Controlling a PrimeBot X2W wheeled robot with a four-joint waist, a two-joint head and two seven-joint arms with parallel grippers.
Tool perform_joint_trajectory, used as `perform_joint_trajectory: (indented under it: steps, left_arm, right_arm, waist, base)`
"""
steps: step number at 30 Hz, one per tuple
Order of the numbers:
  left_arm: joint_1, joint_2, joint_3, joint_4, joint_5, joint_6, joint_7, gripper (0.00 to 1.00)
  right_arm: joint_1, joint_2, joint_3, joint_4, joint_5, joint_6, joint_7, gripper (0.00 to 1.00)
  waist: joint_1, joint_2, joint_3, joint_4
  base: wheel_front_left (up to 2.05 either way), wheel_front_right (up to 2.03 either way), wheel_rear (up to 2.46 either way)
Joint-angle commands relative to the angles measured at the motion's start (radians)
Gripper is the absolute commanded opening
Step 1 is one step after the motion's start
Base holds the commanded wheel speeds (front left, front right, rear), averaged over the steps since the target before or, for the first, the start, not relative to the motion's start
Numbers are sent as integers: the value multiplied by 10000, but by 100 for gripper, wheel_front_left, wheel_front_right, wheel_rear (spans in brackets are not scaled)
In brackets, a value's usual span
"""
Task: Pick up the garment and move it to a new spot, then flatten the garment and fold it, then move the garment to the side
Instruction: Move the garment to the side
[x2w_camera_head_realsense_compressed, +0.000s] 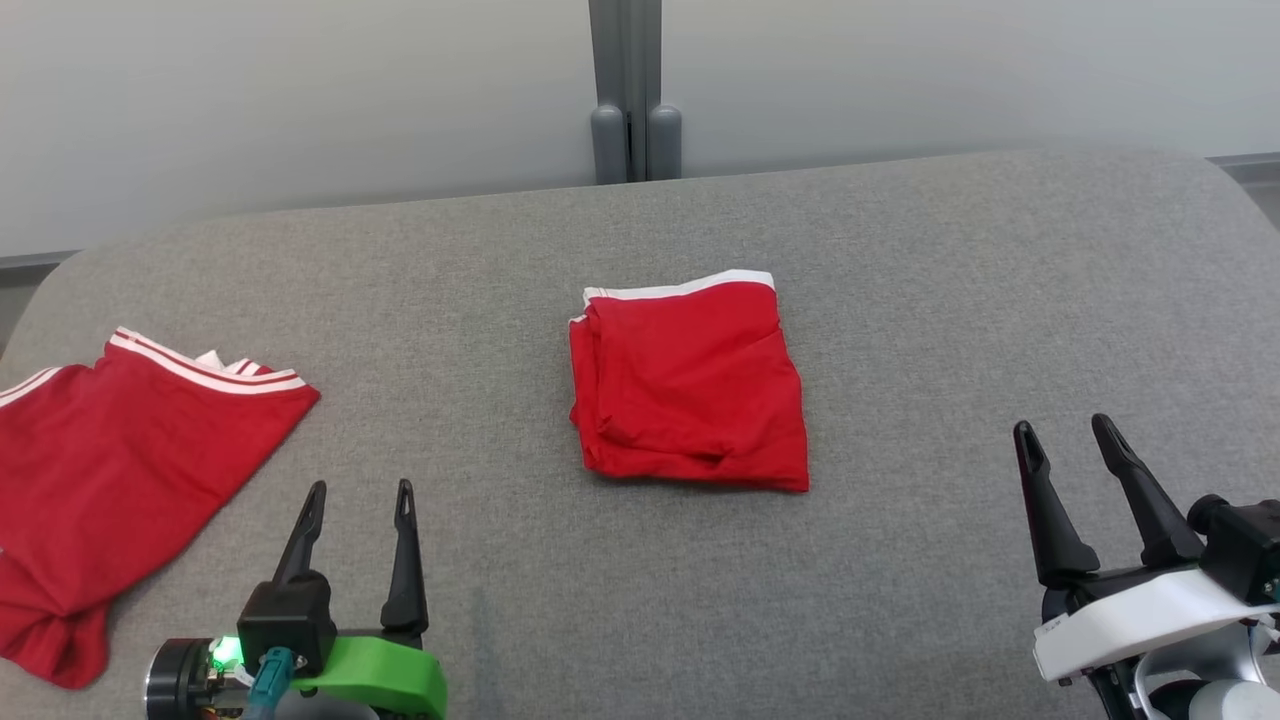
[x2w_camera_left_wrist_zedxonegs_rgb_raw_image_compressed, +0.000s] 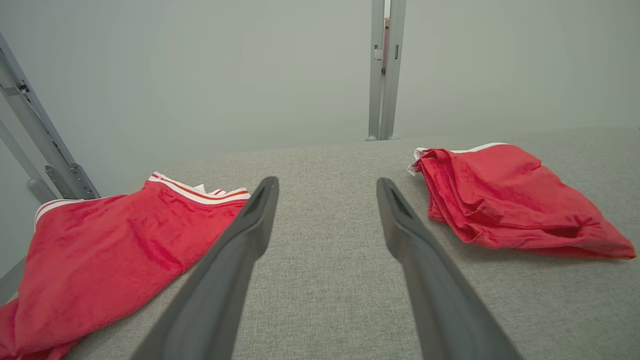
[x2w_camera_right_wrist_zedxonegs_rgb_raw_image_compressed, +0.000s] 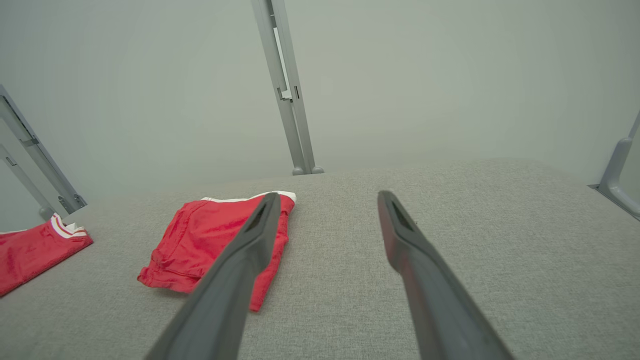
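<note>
A red garment (x2w_camera_head_realsense_compressed: 690, 385) with a white waistband lies folded into a compact square at the middle of the grey fabric table (x2w_camera_head_realsense_compressed: 950, 300). In the left wrist view the folded garment (x2w_camera_left_wrist_zedxonegs_rgb_raw_image_compressed: 505, 200) is to the right of the fingers; in the right wrist view the same garment (x2w_camera_right_wrist_zedxonegs_rgb_raw_image_compressed: 200, 240) sits left, partly behind one finger. A second red garment (x2w_camera_head_realsense_compressed: 130, 440) with white stripes lies loosely spread at the table's left edge. My left gripper (x2w_camera_head_realsense_compressed: 360, 490) is open near the front edge, between the two garments. My right gripper (x2w_camera_head_realsense_compressed: 1062, 425) is open at the front right. Neither touches cloth.
A grey metal post (x2w_camera_head_realsense_compressed: 630, 100) stands behind the table's far edge against a pale wall. The loose garment (x2w_camera_left_wrist_zedxonegs_rgb_raw_image_compressed: 110, 250) hangs partly over the left edge. Slanted metal struts (x2w_camera_right_wrist_zedxonegs_rgb_raw_image_compressed: 30, 150) rise at the far left, and a grey bracket (x2w_camera_right_wrist_zedxonegs_rgb_raw_image_compressed: 617, 175) at the far right.
</note>
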Motion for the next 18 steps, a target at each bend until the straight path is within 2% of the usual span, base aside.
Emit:
perform_joint_trajectory:
  steps: [1, 7, 11, 18]
  left_arm:
    - [-140, 48, -1, -6, -26, 53, -52, 100]
    - [-675, -30, -121, -121, 107, 40, -126, 100]
    - [-1315, -133, -242, -284, 218, 1, -243, 100]
    - [-2529, -490, -525, -354, 401, -116, -476, 100]
  right_arm:
    - [-97, -66, -19, 28, 40, 1, -6, 100]
    - [-397, -253, 46, 30, 90, 1, 59, 100]
    - [-926, -590, 327, 232, 175, 1, 133, 100]
    - [-2327, -1319, 1330, 1473, 543, 1, 35, 100]
  waist:
    - [0, -1, 58, 33]
    - [0, -1, 683, 262]
    - [0, -1, 1520, 557]
    - [0, -1, 2933, 1234]
  base:
    - [0, 0, 0]
    - [0, 0, 0]
    - [0, 0, 0]
    - [0, 0, 0]
